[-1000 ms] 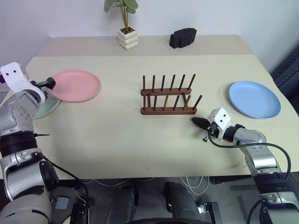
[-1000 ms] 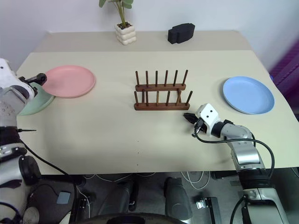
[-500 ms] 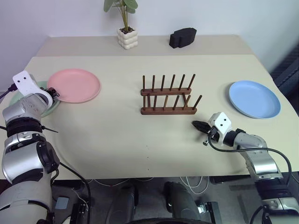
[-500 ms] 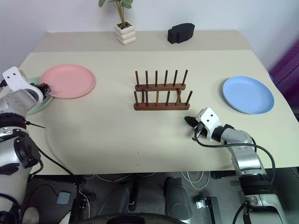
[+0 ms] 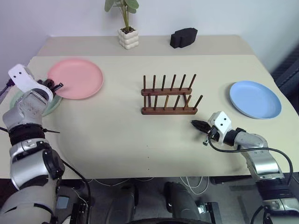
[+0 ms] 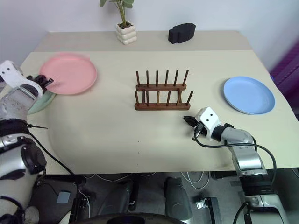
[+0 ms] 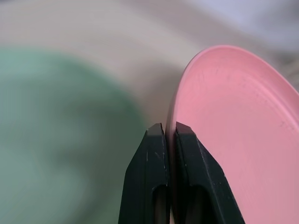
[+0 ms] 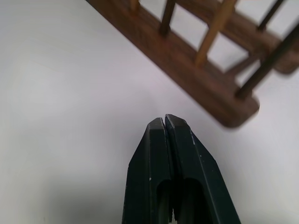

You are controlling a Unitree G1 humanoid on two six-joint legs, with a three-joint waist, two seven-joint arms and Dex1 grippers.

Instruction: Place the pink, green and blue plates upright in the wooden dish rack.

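The desk (image 5: 117, 135) is carrying everything but the pink plate. The pink plate (image 5: 76, 78) is being pinched at its rim by the left gripper (image 7: 169, 133) for carrying to the wooden dish rack (image 5: 169, 98), just ahead of the right gripper (image 8: 164, 120), whose jaws are pressed together, empty.

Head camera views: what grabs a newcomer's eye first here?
The round pastel pink plate at the table's far left, its near rim pinched by the left tool, with the mint green plate beside it. Mid-table stands the small dark brown wooden dish rack, holding no plates. The light blue plate lies flat at the right; the shut right tool points toward the rack's near right corner.
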